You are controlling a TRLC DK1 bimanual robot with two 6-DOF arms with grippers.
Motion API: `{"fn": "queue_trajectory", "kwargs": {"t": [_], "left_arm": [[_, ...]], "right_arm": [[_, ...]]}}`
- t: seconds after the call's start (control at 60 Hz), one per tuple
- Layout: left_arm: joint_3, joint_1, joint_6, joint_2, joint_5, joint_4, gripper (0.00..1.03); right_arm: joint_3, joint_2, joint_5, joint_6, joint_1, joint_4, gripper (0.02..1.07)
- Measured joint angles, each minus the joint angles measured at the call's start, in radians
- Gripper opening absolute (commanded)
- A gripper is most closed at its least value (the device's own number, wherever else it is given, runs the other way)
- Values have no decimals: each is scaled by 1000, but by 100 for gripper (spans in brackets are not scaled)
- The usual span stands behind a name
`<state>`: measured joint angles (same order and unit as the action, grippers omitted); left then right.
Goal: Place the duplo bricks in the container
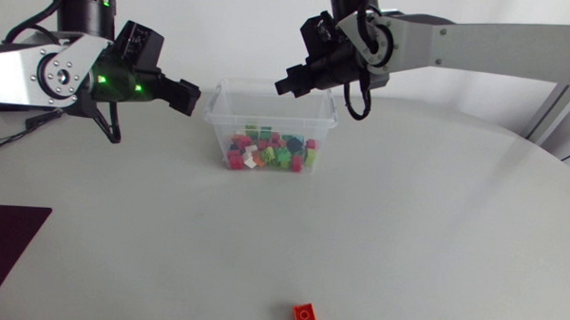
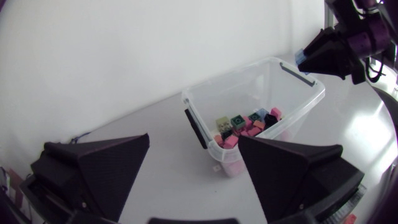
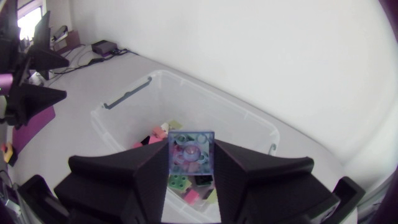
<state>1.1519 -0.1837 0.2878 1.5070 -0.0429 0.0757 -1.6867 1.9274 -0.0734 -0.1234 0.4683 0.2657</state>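
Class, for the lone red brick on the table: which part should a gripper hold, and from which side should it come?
Take the red brick by two opposite side walls, coming straight down from above. It lies flat and alone on the table, so every side looks free for the jaws.

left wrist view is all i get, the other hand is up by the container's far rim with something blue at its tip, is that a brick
Observer: Yes. The right hand is shut on a translucent blue brick, held above the container.
Operator: any bricks outside the container
Observer: One red brick lies alone on the table, near its front edge.
Operator: is my left hand close to that one
Observer: No. The left hand hangs beside the container's left wall, far across the table from the red brick.
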Motion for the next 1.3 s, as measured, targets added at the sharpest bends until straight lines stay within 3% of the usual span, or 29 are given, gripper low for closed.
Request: {"fn": "queue_trajectory", "kwargs": {"t": [0.033, 0.05, 0.067, 0.1, 0.133, 0.183, 0.417, 0.717, 1.083, 1.3], "left_arm": [[-12, 3, 0, -16, 0, 0, 99], [-16, 3, 0, -21, 0, 0, 99], [-23, 5, 0, -29, 0, -1, 99], [-42, 7, 0, -55, 0, -2, 99], [-51, 8, 0, -69, 0, -2, 99], [-65, 14, 0, -91, 0, -3, 99], [-185, 47, -8, -207, 0, -79, 99], [-330, 65, -80, -346, 7, -121, 99], [-527, 64, -112, -513, 75, -211, 99], [-595, 64, -113, -625, 124, -221, 99]], "right_arm": [[-16, 20, 1, 2, 0, -6, 41], [-23, 29, 1, 5, 0, -7, 50], [-30, 37, 4, 5, 0, -8, 66], [-52, 68, 21, 5, 1, -9, 81], [-60, 82, 31, 5, 1, -9, 93], [-60, 96, 46, 8, 1, -11, 102], [-19, 61, 62, 6, 2, -16, 103], [278, -309, 69, -10, 27, 91, 102], [600, -511, -84, -177, 97, 180, 102], [689, -550, -139, -366, 201, 315, 102]]}}
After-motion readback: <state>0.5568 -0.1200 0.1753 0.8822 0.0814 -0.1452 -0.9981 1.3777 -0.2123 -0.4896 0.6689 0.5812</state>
